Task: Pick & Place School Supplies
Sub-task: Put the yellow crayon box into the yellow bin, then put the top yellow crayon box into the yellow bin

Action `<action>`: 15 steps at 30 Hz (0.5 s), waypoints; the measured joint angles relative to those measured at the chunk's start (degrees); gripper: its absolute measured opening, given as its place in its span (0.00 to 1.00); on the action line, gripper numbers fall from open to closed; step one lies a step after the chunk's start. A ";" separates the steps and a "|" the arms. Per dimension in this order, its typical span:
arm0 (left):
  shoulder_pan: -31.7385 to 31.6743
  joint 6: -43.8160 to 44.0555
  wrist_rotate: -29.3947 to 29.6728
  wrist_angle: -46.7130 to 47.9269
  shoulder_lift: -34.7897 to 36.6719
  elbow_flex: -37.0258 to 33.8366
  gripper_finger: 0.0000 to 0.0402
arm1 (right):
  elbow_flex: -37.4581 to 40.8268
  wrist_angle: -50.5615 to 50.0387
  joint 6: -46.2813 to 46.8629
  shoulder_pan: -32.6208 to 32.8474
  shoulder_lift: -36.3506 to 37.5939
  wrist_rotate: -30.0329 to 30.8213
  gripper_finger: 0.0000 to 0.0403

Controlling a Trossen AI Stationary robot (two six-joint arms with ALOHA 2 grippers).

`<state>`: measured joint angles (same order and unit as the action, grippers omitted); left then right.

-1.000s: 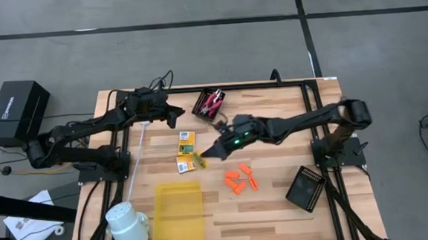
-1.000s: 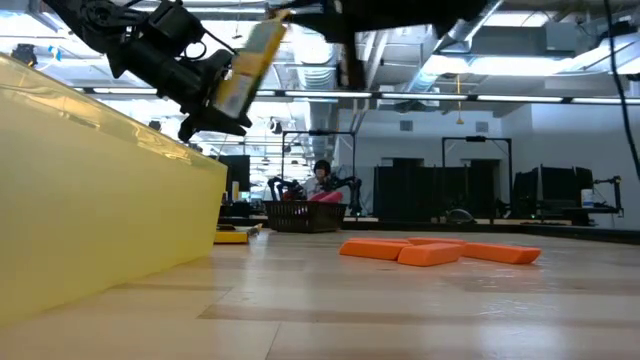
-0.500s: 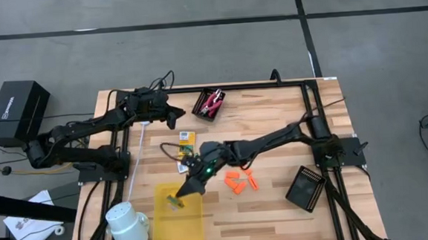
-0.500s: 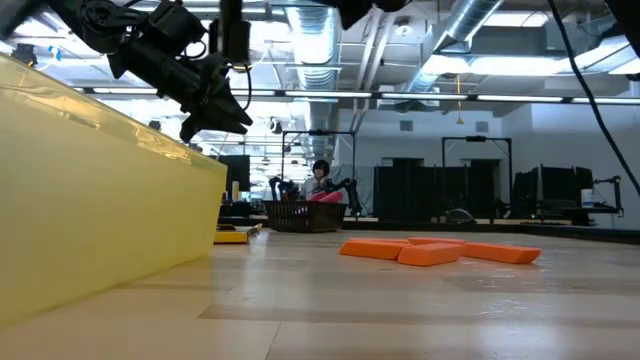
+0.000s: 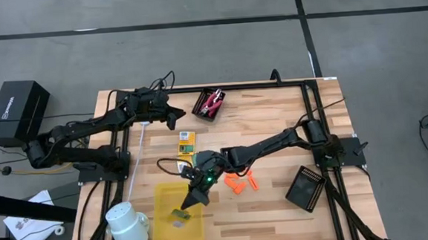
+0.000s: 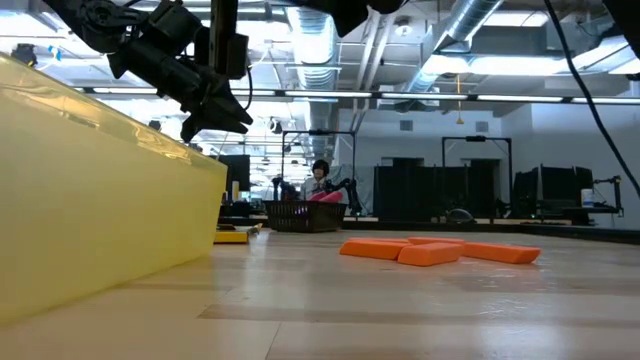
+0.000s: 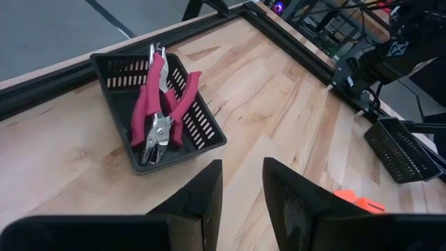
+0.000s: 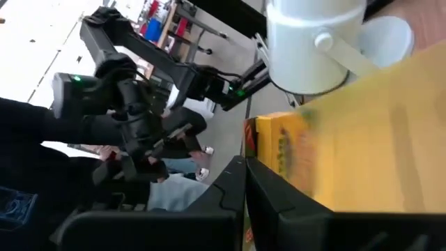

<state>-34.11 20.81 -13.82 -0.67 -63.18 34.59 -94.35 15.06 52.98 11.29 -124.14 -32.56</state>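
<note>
Now the right pincer (image 5: pixel 182 210), clamped on a yellow-and-green packet (image 5: pixel 178 211), has reached deeper over the yellow bin (image 5: pixel 164 235). Meanwhile the left pincer (image 5: pixel 176 117) stays partly open and empty near the black basket (image 5: pixel 200 103) holding the pink-handled tool (image 5: pixel 214 101).

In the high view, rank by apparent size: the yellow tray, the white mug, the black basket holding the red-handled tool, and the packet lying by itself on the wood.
1. yellow tray
2. white mug
3. black basket with the red-handled tool
4. packet

The overhead camera sees all at similar distance, so the order is fairly safe.
</note>
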 joint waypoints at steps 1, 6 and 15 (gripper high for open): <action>0.00 -0.01 0.00 -0.05 0.00 0.00 0.25 | -0.04 0.46 -0.08 -0.02 0.00 -0.47 0.02; 0.02 0.89 0.00 -0.27 0.00 0.00 0.25 | -0.04 0.73 -0.52 -0.67 0.00 -0.88 0.15; 1.64 0.90 0.04 -0.33 0.02 0.00 0.25 | -0.04 6.56 0.19 -2.79 0.02 -2.17 0.44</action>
<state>-32.47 21.71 -13.79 -0.99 -63.16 34.59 -94.39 21.62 53.18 8.50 -124.11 -34.73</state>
